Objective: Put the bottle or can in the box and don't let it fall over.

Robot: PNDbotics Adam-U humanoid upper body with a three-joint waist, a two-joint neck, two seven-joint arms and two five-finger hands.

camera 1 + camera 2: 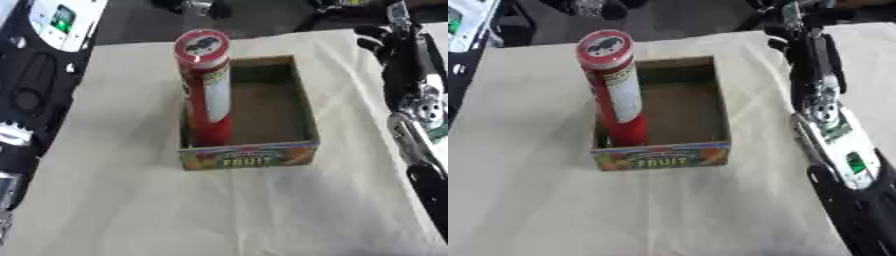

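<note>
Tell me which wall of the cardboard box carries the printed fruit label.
The near short wall, the one facing the camera, carries the colourful FRUIT print. The other walls of the box show plain brown cardboard. The red can stands upright inside, at the left near corner.

a table under a cream cloth (131,200) fills the view; dark floor (140,20) lies beyond its far edge.

The can (205,87) stands upright in the box (302,107), against its left wall (near front corner). My right arm (824,110) lies right of the box.
</note>
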